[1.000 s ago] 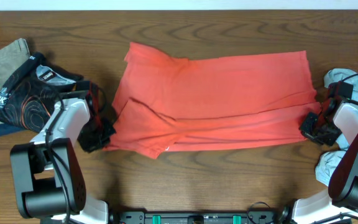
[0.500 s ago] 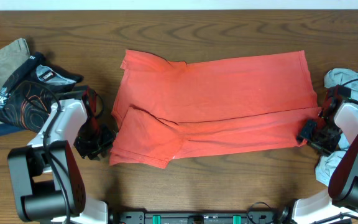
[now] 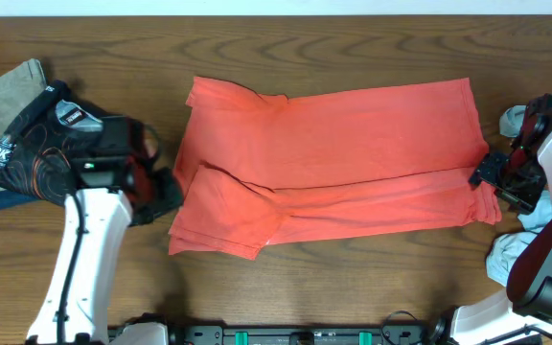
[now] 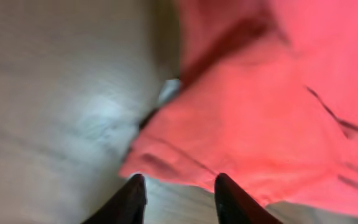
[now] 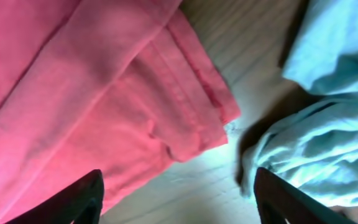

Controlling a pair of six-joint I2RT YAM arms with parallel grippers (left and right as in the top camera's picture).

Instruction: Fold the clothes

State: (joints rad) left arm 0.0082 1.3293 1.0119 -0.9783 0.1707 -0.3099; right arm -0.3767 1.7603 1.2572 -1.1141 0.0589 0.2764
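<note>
The coral-red tee (image 3: 333, 153) of the clothes lies flat across the middle of the table, its lower part folded up over itself in a long band. My left gripper (image 3: 158, 190) hovers at the shirt's left edge. In the left wrist view it (image 4: 179, 202) is open and holds nothing, with the shirt's corner (image 4: 166, 162) just ahead of its fingertips. My right gripper (image 3: 494, 174) is at the shirt's right edge. In the right wrist view it (image 5: 179, 199) is wide open over bare wood, and the hem corner (image 5: 191, 118) lies free ahead of it.
A light grey-blue tee (image 3: 537, 122) (image 5: 328, 93) lies bunched beside the right gripper, with more pale cloth (image 3: 508, 257) nearer the front. A black patterned garment (image 3: 36, 144) and beige cloth (image 3: 3, 96) sit at the far left.
Both grippers have opened and let go of the shirt's folded edge, which now rests flat. Both arms have lifted and drawn slightly away from the shirt.
</note>
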